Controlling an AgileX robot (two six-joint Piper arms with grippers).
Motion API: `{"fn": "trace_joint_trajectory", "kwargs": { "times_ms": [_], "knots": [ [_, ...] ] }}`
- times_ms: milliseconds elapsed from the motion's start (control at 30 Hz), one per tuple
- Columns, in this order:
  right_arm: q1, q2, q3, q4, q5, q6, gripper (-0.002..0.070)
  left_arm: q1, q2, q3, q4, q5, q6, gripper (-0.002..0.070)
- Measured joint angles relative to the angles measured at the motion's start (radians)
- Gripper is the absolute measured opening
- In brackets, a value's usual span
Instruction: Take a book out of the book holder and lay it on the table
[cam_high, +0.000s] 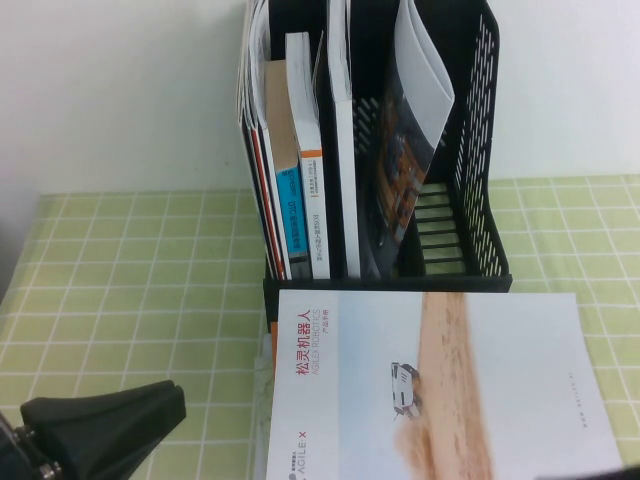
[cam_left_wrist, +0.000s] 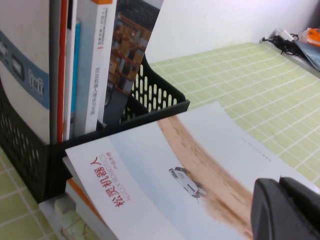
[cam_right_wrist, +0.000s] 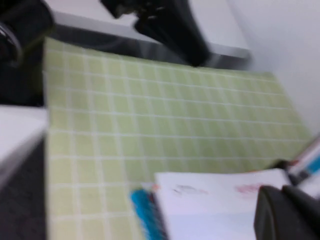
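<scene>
Lying flat, cover up, just in front of the holder (cam_high: 480, 150): the book (cam_high: 450, 400), thin and glossy white, a tan sandy band running down the cover, a tiny white vehicle beside it, red Chinese title along one edge. Far edge at the holder's low front lip, touching or overlapping it; near edge cut off by the frame. Resting partly on a small stack with an orange edge (cam_high: 270, 350) rather than straight on the table (cam_high: 120, 270), a yellow-green cloth gridded with thin white lines.

Black plastic, perforated sides, upright slots packed with white and blue spines, plus a floppy dark magazine (cam_high: 405, 150) curling over in the rightmost slot.

Left gripper (cam_high: 105, 420) low at the near left, matte black, apart from the book; cannot tell its grip. Right gripper (cam_right_wrist: 290, 212) raised well above the table, moving fast; cannot tell either.
</scene>
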Motion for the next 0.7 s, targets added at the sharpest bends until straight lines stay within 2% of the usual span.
{"fn": "trace_joint_trajectory", "kwargs": {
  "times_ms": [100,233,500,700],
  "knots": [
    [-0.014,0.028,0.122,0.035,-0.163,0.023,-0.0001,0.000,0.000,0.002,-0.045,-0.024,0.052,-0.0003],
    [-0.059,0.085,0.193,-0.006,-0.191,0.077,-0.0001,0.000,-0.002,0.002,-0.096,-0.034,0.061,-0.0003],
    [-0.178,0.093,0.199,-0.211,-0.009,0.188,-0.0001,0.000,-0.002,0.002,-0.162,-0.032,0.061,-0.0003],
    [-0.183,0.093,0.199,-0.196,0.098,0.330,-0.0001,0.000,-0.002,0.002,-0.164,-0.030,0.061,-0.0003]
  ]
}}
